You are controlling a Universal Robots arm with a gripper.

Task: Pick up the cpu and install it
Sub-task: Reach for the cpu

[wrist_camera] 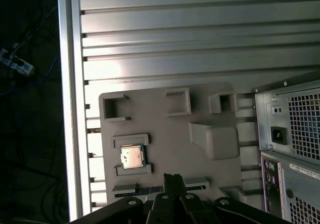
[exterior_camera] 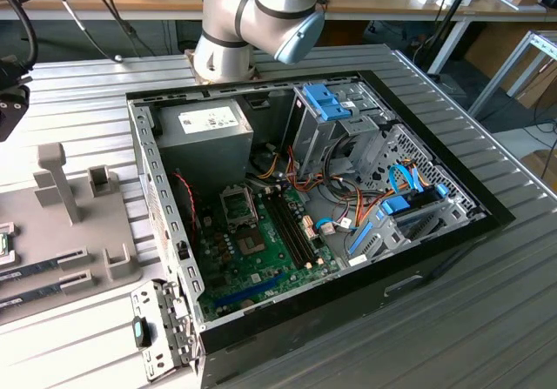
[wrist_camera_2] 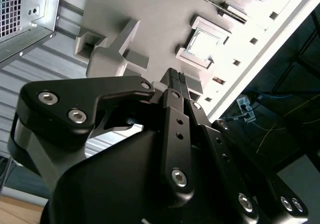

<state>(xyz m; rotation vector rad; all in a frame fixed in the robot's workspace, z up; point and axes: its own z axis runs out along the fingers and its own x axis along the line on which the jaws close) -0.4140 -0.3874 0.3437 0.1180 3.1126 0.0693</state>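
The cpu [wrist_camera: 132,157] is a small silvery square chip with a thin green rim. It lies flat in a raised frame on the grey holder plate [wrist_camera: 170,134], and it also shows in the second wrist view as the cpu [wrist_camera_2: 205,42]. My gripper [wrist_camera_2: 173,76] hangs above the plate a short way from the chip, apart from it. Its black fingers are shut with nothing between them. In the first wrist view the gripper [wrist_camera: 173,178] points at the plate by the memory stick slots, beside the chip's frame. The open computer case [exterior_camera: 452,232] holds the green motherboard with its socket [exterior_camera: 237,202].
A grey power-supply box [exterior_camera: 204,132] sits in the case's far corner, and its vented back [wrist_camera: 300,119] stands close to the plate. Long memory sticks [exterior_camera: 43,265] lie in slots on the plate, with tall grey posts [exterior_camera: 54,180] beside them. The ribbed metal table [wrist_camera: 175,33] ends at a rail [wrist_camera: 70,108].
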